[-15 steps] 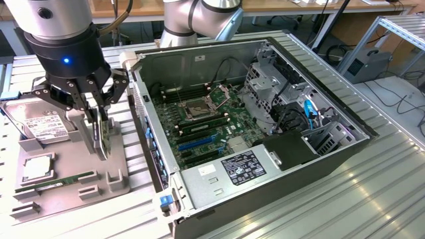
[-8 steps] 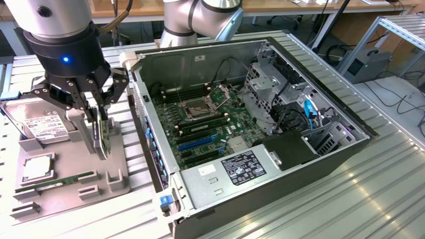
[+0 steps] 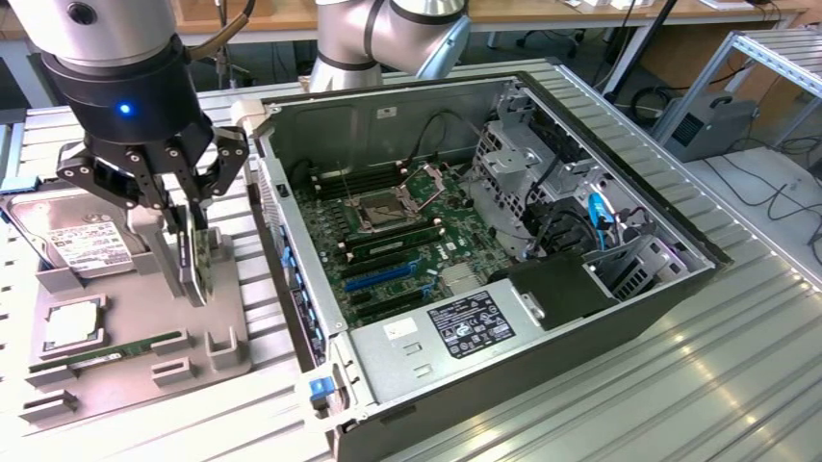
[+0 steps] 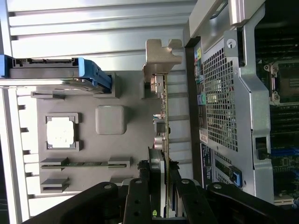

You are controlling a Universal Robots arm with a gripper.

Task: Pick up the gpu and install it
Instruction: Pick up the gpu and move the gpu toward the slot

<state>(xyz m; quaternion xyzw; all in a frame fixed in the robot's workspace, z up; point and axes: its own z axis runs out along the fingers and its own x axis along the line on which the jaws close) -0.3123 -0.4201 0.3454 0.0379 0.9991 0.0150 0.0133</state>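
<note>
Your gripper [image 3: 180, 207] stands straight over the grey tray [image 3: 129, 375], half closed, with its pads [image 4: 156, 164] against both faces of the graphics card [image 4: 164, 126]. It looks to be a grip on the card's top edge, though you cannot tell whether the card has left its holder.

The card stands on edge at the side of the tray nearest the open computer case [image 3: 668, 289], thin and upright between the fingers. Its long axis runs along that tray edge, parallel to the case wall. The metal bracket [image 4: 161, 56] sits at the end by the hard drive [image 3: 77, 241], well apart from where the fingers meet the board.

The memory stick [image 3: 110, 354] stands on edge and the processor [image 3: 71, 327] lies flat further in on the tray, clear of the fingers.

The motherboard [image 3: 398, 260] lies face up inside the case on the exterior view's right, beyond the near wall. The card is not yet installed.
</note>
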